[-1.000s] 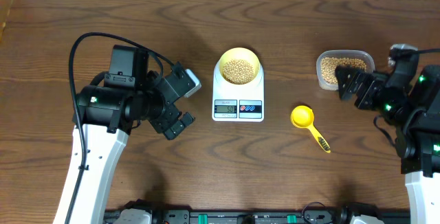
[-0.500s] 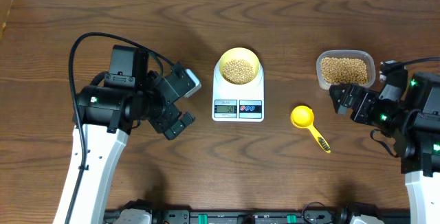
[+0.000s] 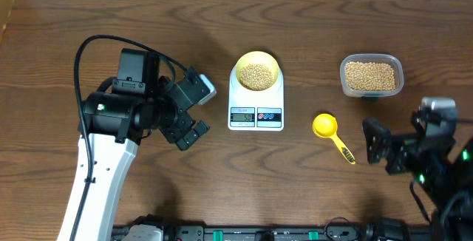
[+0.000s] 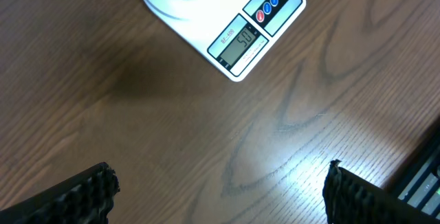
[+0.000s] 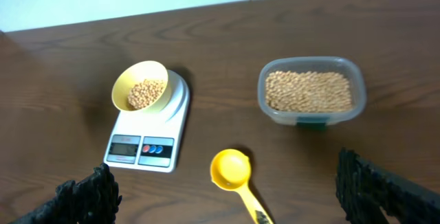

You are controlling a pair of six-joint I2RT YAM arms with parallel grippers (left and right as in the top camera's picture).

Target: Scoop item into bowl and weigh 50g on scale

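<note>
From where I stand, the left arm stands up from the near edge as a white link and bends into a black wrist. Its left pincer is aimed to the right, with its fingers spread wide and empty. The right arm sits low in the near right corner, its right pincer pointing left and its fingers likewise set far apart, gripping nothing.

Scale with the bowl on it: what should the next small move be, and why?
Probably pull the right gripper clear and add nothing: the scale appears to read 50, the bowl on it holds beans, and the yellow scoop lies empty.
</note>
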